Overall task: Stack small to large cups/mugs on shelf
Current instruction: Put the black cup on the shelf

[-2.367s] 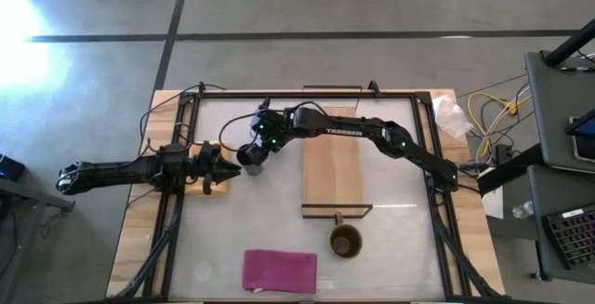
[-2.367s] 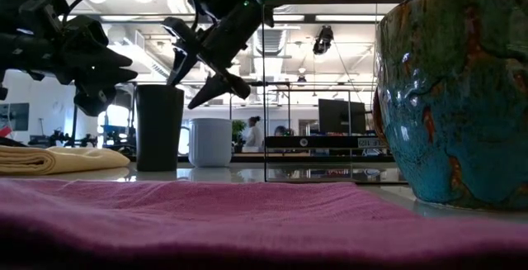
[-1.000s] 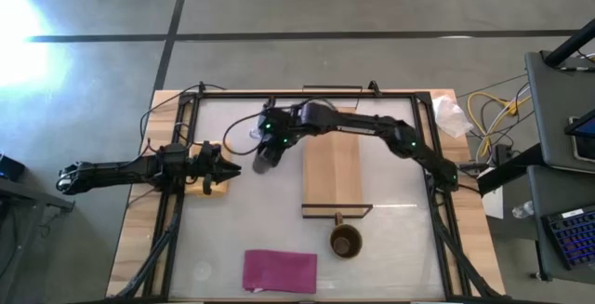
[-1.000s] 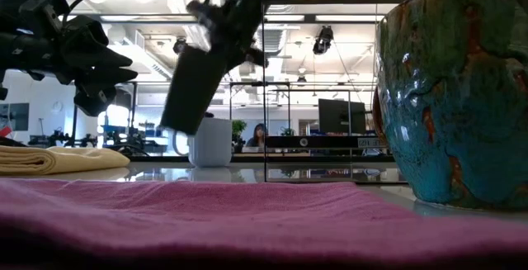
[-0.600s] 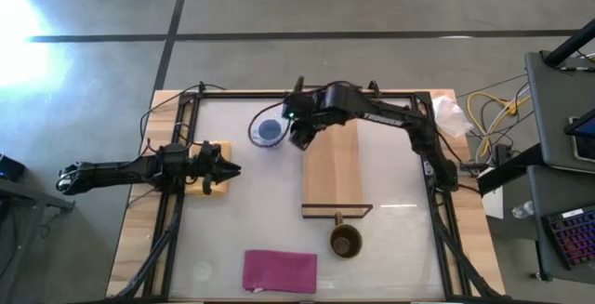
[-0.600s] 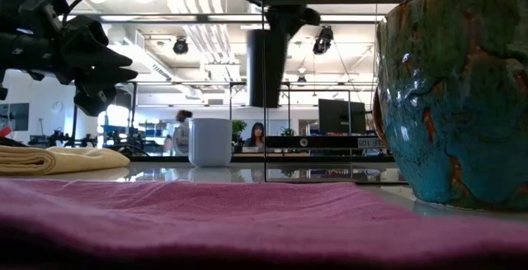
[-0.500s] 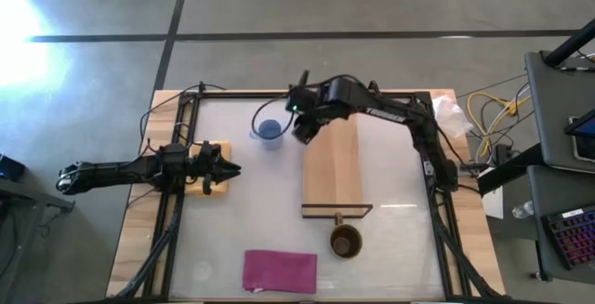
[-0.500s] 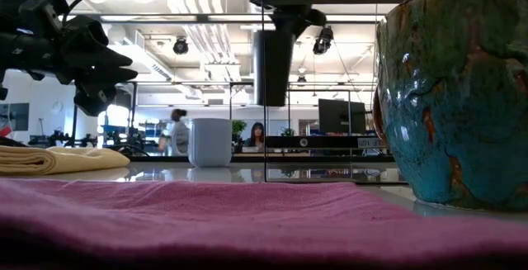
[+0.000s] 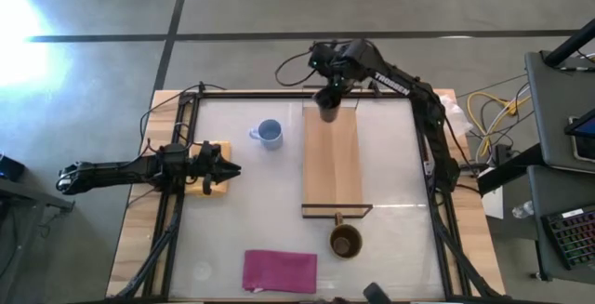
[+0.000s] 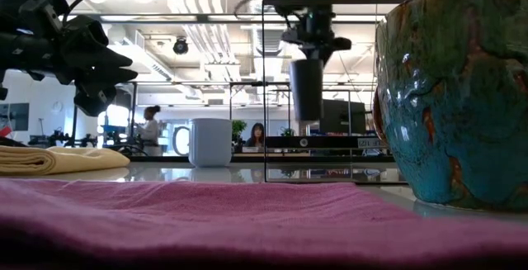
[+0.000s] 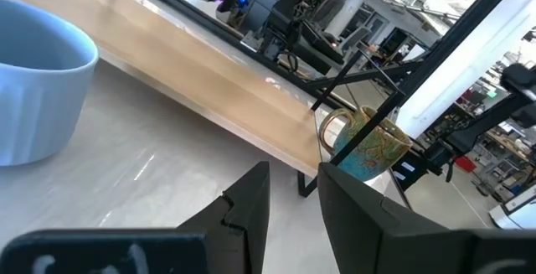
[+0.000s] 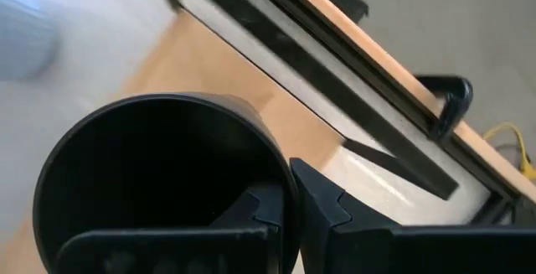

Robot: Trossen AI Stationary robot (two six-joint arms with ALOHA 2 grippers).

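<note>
Overhead, the right claw (image 9: 327,99) pinched the rim of the black cup (image 9: 327,111), holding it in the air above the far end of the shelf (image 9: 332,169). The cup hung upright, clear of the plank in the low view. The light blue mug (image 9: 269,134) stood on the counter (image 9: 242,220) left of the shelf, the brown mug (image 9: 346,241) beyond the shelf's framed end. The left claw (image 9: 231,169) hung slightly spread beside a yellow-tan pad (image 9: 216,152)
</note>
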